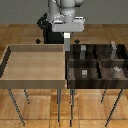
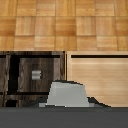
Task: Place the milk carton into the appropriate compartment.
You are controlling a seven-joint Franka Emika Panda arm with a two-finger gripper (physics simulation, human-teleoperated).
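- A large light tan wooden tray (image 1: 10, 62) is standing on thin metal legs (image 1: 15, 102) at the exterior view's left.
- A wooden plank floor (image 1: 100, 35) is lying beneath.
- A squat grey cube (image 1: 84, 73) is sitting in 1 dark cell.

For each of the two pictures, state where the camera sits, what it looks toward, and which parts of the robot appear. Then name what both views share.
Exterior view: off the arm, raised, facing the light tan tray, dark divided bin and the arm's gripper.
Wrist view: on the wrist, looking down at the bin and tray; only a dark strip of the gripper shows, with the milk carton against it.
Shared: bin, tray, wooden floor.
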